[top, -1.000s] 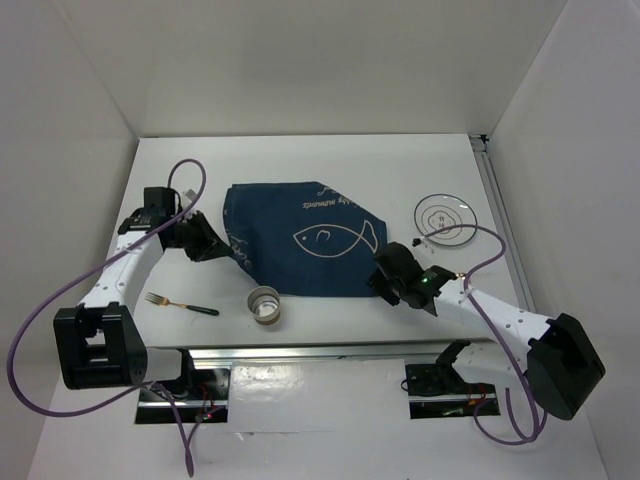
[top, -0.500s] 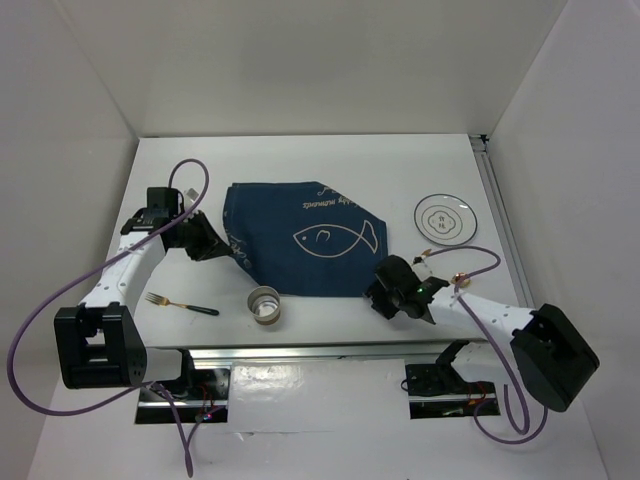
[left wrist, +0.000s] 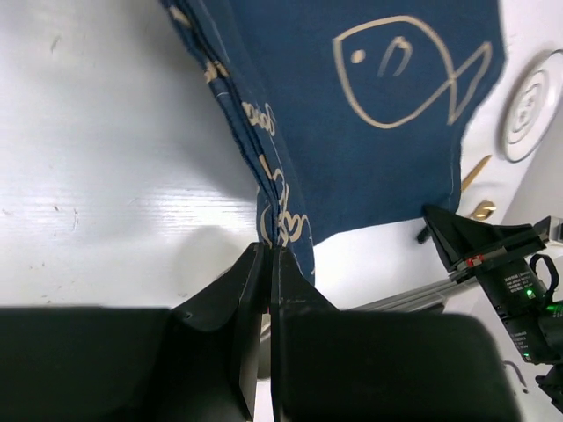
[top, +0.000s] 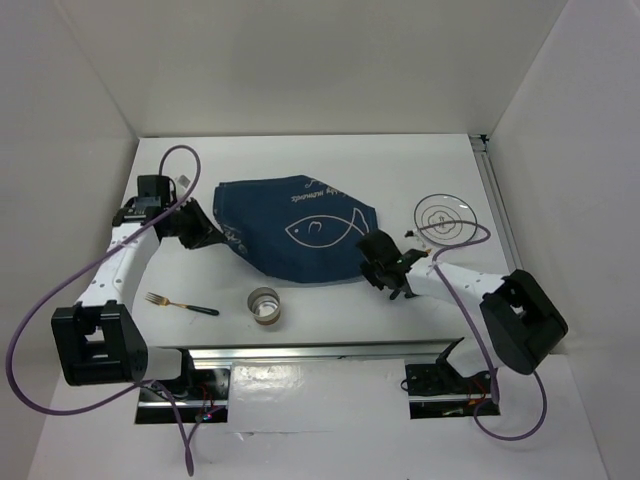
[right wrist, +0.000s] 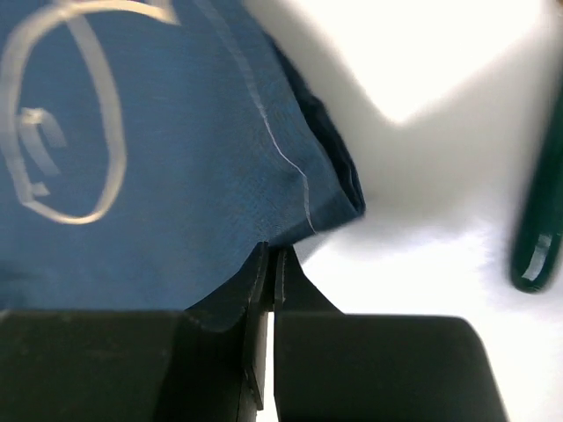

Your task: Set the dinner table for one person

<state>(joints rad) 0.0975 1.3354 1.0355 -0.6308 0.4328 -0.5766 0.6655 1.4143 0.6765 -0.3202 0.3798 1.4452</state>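
Two robot arms share a dark blue cloth mat (top: 300, 232) printed with a white fish, spread on the white dinner table (top: 330, 160), which extends well beyond the mat on every side. The left gripper (left wrist: 269, 264) is clenched on the mat's left hem, where the cloth bunches into folds at the fingertips. The right gripper (right wrist: 269, 259) is pinched tight at the mat's near right corner, and the hem appears to run in between its tips (the wrist view is blurred there).

The mat's long axis runs left to right, from one pair of jaws toward the other, so each arm has the cloth stretching away from it toward its partner. The mat sits slightly askew, its right end nearer the arms' side than its left end. Squaring it up looks like the step in hand, and probably calls for both arms to pull apart evenly.

A plate (top: 446, 217) waits just beyond the mat's right end. A fork (top: 180, 303) lies off the mat's near left corner.
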